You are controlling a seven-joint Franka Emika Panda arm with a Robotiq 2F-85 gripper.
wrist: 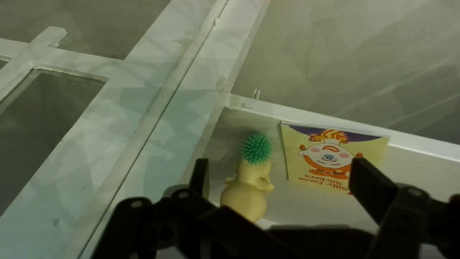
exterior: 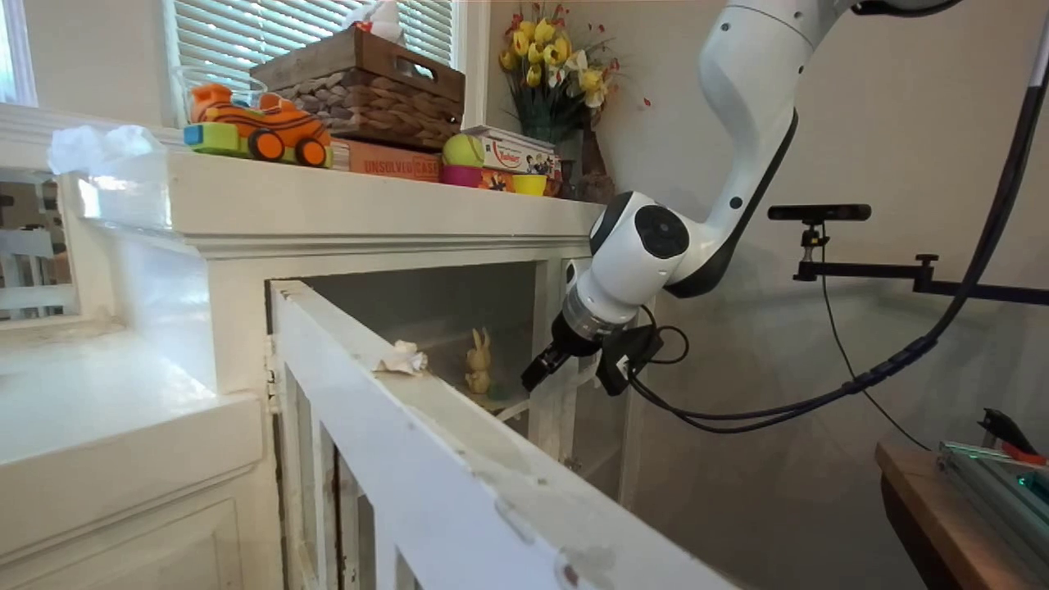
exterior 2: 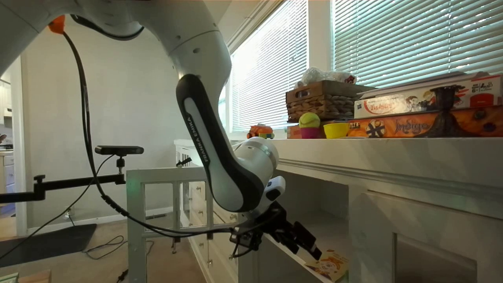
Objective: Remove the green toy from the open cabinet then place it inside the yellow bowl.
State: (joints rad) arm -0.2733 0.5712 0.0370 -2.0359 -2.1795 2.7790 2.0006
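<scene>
The green toy, a spiky ball [wrist: 256,148], rests on a shelf inside the white cabinet [exterior: 385,217], just beyond the head of a cream bunny figure in the wrist view. My gripper [wrist: 280,173] is open, its fingers wide apart with nothing gripped; ball and bunny appear between them, nearer the left finger [wrist: 201,178]. In an exterior view the gripper [exterior: 533,378] points down at the cabinet opening, right of the bunny. The yellow bowl [exterior 2: 336,130] sits on the cabinet top beside a pink cup, visible in both exterior views.
A bunny figure [wrist: 244,199] and a sticker book [wrist: 327,158] share the shelf with the ball. The opened cabinet door [exterior: 492,459] juts outward. On the cabinet top are a wicker basket [exterior: 393,98], game boxes [exterior 2: 416,106], a toy car [exterior: 262,127] and flowers [exterior: 545,57].
</scene>
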